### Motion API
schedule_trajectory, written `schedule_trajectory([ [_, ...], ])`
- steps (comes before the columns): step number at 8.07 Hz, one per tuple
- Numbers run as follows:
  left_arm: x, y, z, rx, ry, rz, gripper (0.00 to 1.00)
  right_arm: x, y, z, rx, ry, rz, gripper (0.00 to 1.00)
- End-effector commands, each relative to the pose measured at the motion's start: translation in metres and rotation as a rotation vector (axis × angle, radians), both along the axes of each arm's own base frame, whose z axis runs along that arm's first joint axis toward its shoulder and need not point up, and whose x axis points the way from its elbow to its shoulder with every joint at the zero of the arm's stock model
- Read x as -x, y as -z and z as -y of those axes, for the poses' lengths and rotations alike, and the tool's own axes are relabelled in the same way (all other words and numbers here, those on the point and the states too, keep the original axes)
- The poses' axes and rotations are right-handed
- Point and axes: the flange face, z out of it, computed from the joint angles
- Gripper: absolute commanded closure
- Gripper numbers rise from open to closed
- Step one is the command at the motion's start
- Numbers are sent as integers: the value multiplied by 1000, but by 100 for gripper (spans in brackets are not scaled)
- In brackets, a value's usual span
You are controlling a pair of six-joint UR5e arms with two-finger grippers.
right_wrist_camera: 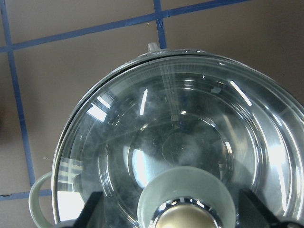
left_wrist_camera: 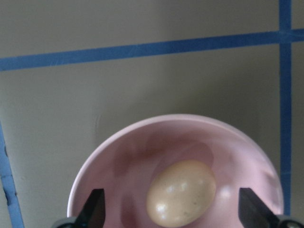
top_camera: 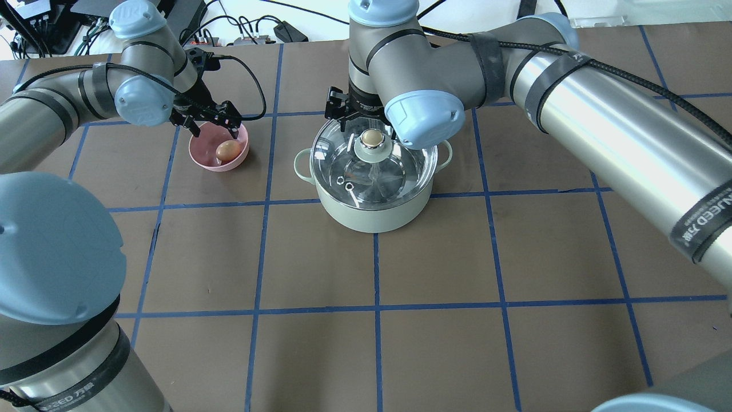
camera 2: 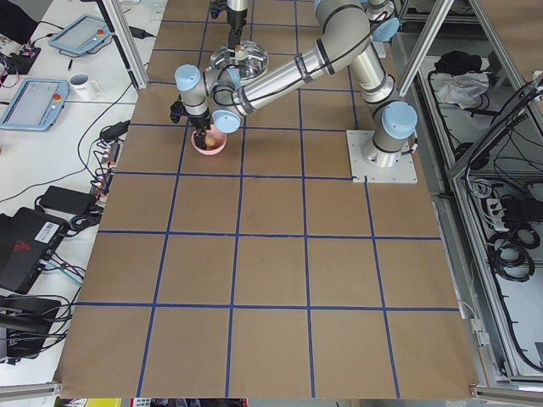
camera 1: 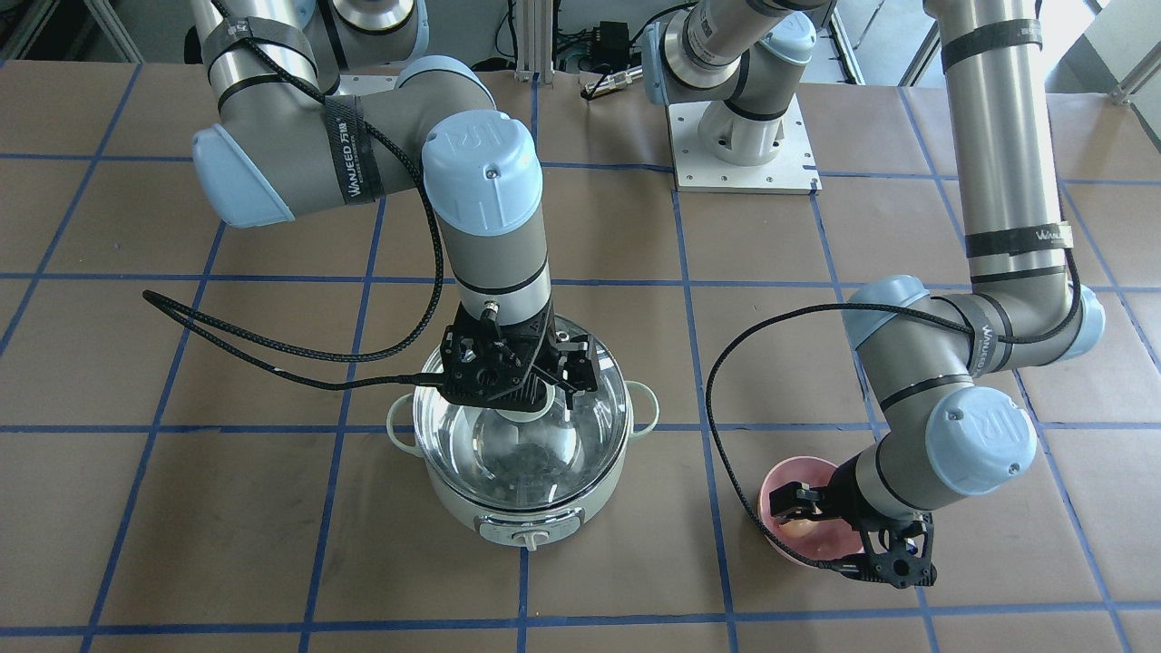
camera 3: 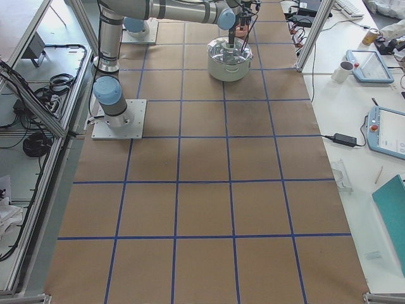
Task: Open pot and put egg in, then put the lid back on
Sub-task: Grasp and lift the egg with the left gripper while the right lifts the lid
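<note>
The near arm [camera 2: 263,78] is reaching down over the pink bowl [camera 2: 209,146], while the far arm [camera 2: 235,15] is hanging over the lidded pot [camera 2: 227,68] at the bowl's one o'clock.

"WANJEED" is printed on the black arm strap [camera 1: 343,150], "UR" on the blue joint cap [camera 1: 481,145]

Mint-green pot [top_camera: 374,216] upright, closed: clear glass lid [top_camera: 394,174] seated flat on rim. Tan egg [top_camera: 227,150] lying on its side in pink bowl [top_camera: 200,163], 9 o'clock of pot, well apart.
</note>
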Motion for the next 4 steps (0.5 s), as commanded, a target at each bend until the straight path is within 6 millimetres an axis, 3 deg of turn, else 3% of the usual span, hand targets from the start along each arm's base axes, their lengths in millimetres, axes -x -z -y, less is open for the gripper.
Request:
schedule_trajectory([
  [1,1,9,-6,-22,-9,-4,5,4,2,-3,-16,-17,-40,25],
  [2,2,19,-11,-37,-9,-7,7,4,5,-5,-41,-18,-43,37],
  [3,3,21,-13,-42,-10,-8,13,3,5,-5,-40,-22,-36,40],
  [4,3,21,-13,-42,-10,-8,19,3,4,-5,-39,-23,-31,60],
])
